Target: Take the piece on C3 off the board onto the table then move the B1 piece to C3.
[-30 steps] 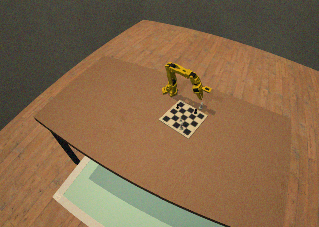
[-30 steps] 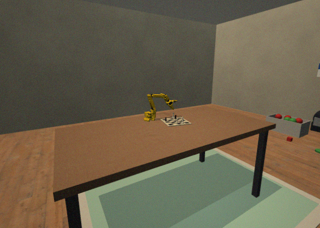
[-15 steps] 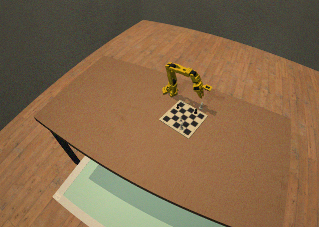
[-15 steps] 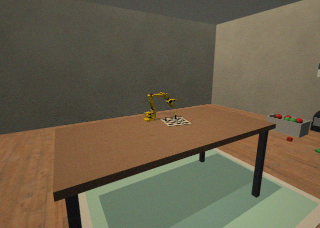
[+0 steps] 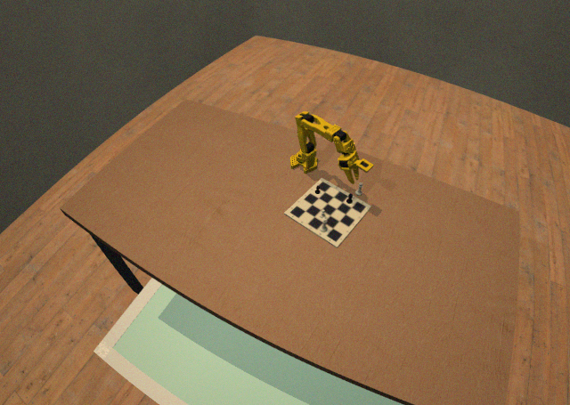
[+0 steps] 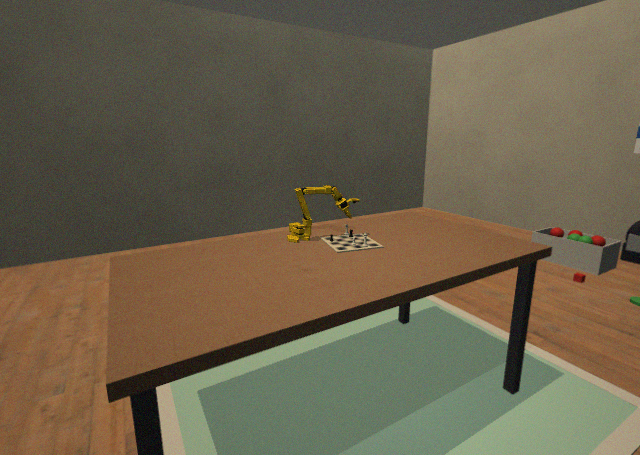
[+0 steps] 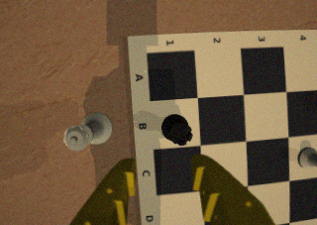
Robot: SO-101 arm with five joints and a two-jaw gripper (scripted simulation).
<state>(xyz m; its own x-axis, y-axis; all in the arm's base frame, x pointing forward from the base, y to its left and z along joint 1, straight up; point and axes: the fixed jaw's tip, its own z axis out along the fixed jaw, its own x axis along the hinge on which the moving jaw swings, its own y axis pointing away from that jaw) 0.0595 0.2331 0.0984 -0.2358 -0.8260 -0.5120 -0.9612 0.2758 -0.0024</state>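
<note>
A pale grey piece (image 5: 359,189) (image 6: 346,229) (image 7: 98,128) stands upright on the table just off the board's column 1 edge. The board (image 5: 332,241) (image 6: 338,250) (image 7: 170,36) has C3 (image 7: 267,162) empty. A black piece (image 5: 349,198) (image 6: 351,233) (image 7: 175,128) stands upright on B1. My gripper (image 5: 354,181) (image 6: 349,216) (image 7: 163,163) is above that edge, near B1 and C1, with its fingers a little apart and nothing between them.
A light piece (image 7: 308,157) stands on C4, and another light piece (image 5: 324,226) (image 6: 364,240) stands farther from the arm. A second black piece (image 5: 317,190) (image 6: 331,237) stands near the board's corner by the arm base.
</note>
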